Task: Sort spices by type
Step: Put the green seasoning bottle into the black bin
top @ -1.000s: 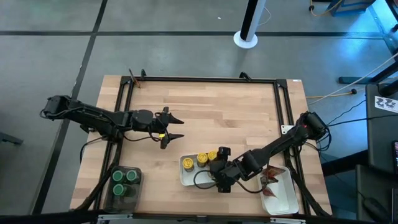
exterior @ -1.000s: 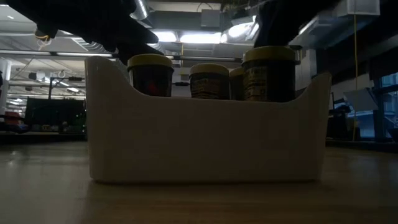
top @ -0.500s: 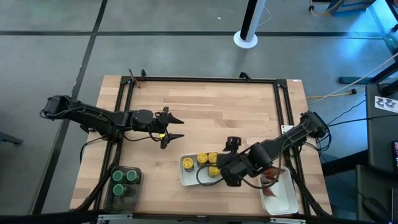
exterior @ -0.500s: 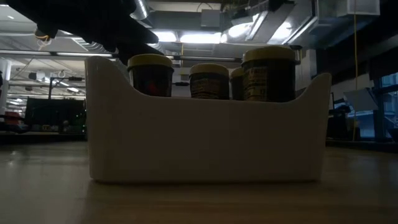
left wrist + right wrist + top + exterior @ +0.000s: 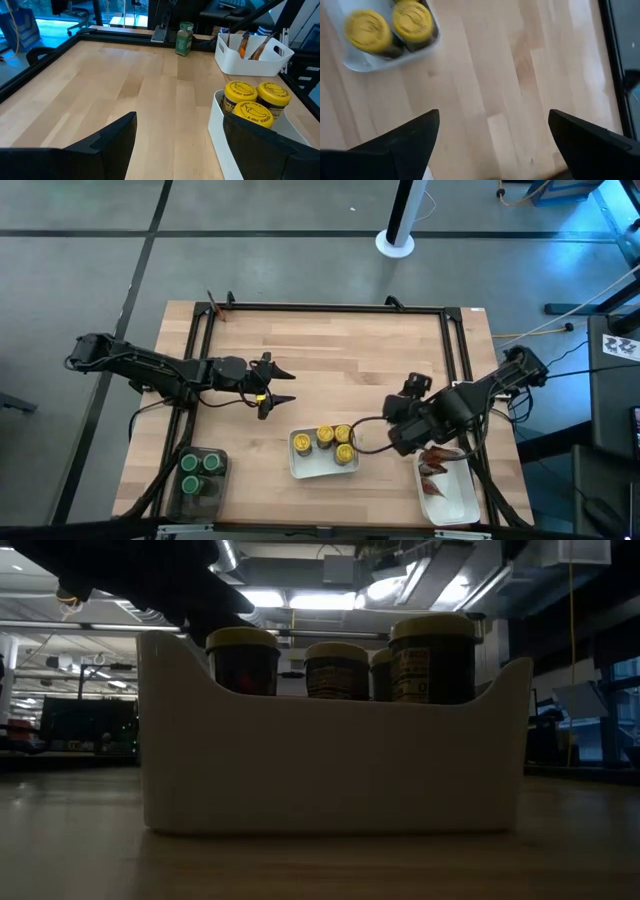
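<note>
Green-capped jars (image 5: 199,474) sitting in dark bin (image 5: 176,500), near left. Yellow-capped jars (image 5: 335,442) standing in white tray (image 5: 303,469); red packets (image 5: 434,463) lying in right tray (image 5: 460,505). Sorting looking almost done. Right tool (image 5: 415,387) spread, empty, hovering just right of yellow jars. Left tool (image 5: 275,385) spread, empty, waiting farther left.

Wooden table (image 5: 340,360), black-framed. On it: white tray (image 5: 305,467) left of right gripper (image 5: 405,402), second white tray (image 5: 455,502) beneath it, dark bin (image 5: 200,485) below left gripper (image 5: 281,386).
</note>
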Available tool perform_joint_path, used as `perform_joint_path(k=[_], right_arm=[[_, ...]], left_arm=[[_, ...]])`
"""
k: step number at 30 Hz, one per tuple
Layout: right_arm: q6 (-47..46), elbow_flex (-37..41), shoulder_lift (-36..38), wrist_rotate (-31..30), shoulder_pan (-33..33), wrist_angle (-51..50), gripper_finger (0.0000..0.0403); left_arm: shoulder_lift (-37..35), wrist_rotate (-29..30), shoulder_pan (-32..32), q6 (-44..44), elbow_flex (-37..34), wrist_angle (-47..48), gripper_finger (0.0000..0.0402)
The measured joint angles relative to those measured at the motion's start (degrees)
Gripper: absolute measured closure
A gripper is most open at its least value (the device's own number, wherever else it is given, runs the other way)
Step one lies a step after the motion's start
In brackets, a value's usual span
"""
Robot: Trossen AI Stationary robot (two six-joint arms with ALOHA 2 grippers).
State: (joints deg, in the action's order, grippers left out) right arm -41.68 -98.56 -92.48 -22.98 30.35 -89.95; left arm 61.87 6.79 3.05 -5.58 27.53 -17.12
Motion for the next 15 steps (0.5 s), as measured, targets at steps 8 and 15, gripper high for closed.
perform_joint_path(k=[8, 15], right_arm=[[-1.54, 12.65, 10.00, 3.93, 0.00, 0.02, 0.0031], [-4.77, 25.04, 20.43, 7.37, -0.01, -0.11, 0.0031]], left_arm=[[-0.02, 0.00, -0.02, 0.00, 0.00, 0.17, 0.0121], [-0.02, 0.00, -0.02, -0.01, 0.00, 0.23, 0.0121]])
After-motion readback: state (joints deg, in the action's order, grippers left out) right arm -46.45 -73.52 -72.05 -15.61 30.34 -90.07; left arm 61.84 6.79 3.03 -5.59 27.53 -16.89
